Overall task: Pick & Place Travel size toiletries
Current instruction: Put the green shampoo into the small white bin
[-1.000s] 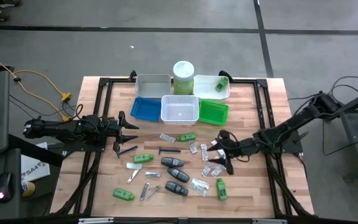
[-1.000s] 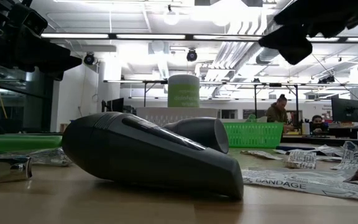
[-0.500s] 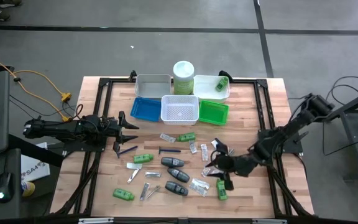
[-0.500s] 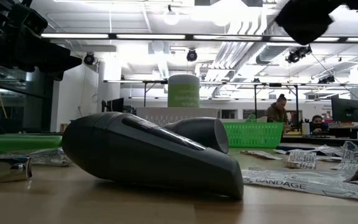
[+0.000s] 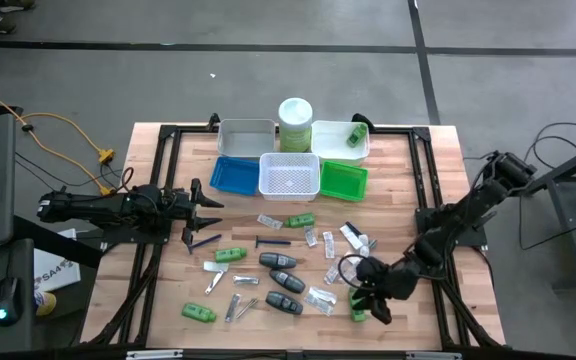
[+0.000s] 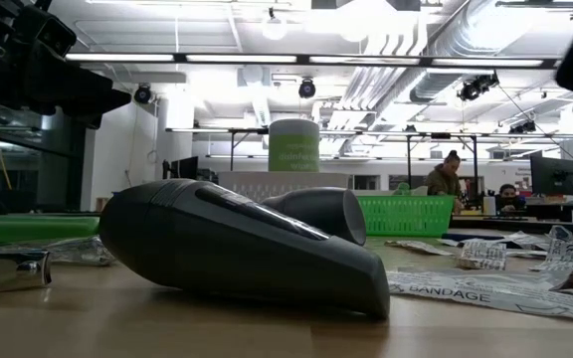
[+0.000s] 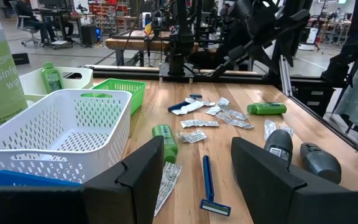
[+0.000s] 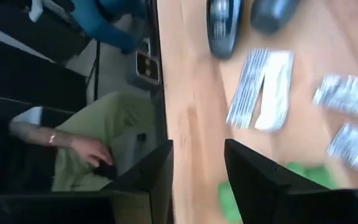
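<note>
Toiletries lie scattered on the wooden table: green tubes (image 5: 301, 220) (image 5: 230, 255) (image 5: 198, 313), dark grey oval cases (image 5: 276, 261) (image 5: 285, 303), blue razors (image 5: 204, 241) (image 5: 273, 241), clear packets (image 5: 320, 297) (image 5: 353, 237) and silver clippers (image 5: 238, 305). One more green tube (image 5: 356, 135) lies in the far white tray. My right gripper (image 5: 368, 300) (image 8: 197, 144) is open, over the green tube (image 5: 356, 308) near the table's near right edge. My left gripper (image 5: 203, 205) (image 7: 196, 146) waits open at the table's left side.
Trays stand in a group at the far edge: grey (image 5: 246, 135), white (image 5: 340, 148), blue (image 5: 234, 175), a white basket (image 5: 289, 175) and green (image 5: 343, 180), with a pale-green canister (image 5: 295, 123) behind them. A person's hand (image 8: 92, 149) shows beyond the table edge.
My right gripper has travelled toward the table's near edge, from above the packets right of centre to above the green tube near the near right edge. In the low view it has moved to the picture's upper right edge. The left arm has kept still.
</note>
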Controlling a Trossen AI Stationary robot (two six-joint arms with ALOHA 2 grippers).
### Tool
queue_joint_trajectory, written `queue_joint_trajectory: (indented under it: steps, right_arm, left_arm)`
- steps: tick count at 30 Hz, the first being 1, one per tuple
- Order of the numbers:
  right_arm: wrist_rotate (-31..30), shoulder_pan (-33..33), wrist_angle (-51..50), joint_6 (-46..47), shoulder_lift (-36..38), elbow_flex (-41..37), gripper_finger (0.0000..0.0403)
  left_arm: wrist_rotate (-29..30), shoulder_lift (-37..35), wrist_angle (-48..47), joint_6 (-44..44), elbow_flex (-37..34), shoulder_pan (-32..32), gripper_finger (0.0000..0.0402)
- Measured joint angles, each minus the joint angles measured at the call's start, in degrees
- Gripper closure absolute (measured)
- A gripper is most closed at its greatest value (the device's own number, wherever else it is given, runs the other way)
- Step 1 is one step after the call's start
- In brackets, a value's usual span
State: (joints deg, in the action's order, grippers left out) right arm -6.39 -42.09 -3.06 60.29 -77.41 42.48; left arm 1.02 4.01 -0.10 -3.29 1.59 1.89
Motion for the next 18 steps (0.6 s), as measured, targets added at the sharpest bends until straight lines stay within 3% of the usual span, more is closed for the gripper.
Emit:
queue_joint_trajectory:
  steps: [4,8,18]
  right_arm:
    - [1.6,-1.3,-0.3,2.8,0.0,1.7,0.0266]
    - [-2.3,-3.3,-5.9,5.3,0.0,5.7,0.0266]
    - [-8.9,-3.8,-44.2,22.7,0.0,18.7,0.0266]
  left_arm:
    - [0.0,0.0,0.0,0.0,0.0,0.0,0.0213]
    - [0.0,0.0,0.0,0.0,0.0,0.0,0.0213]
    - [0.0,0.0,0.0,0.0,0.0,0.0,0.0213]
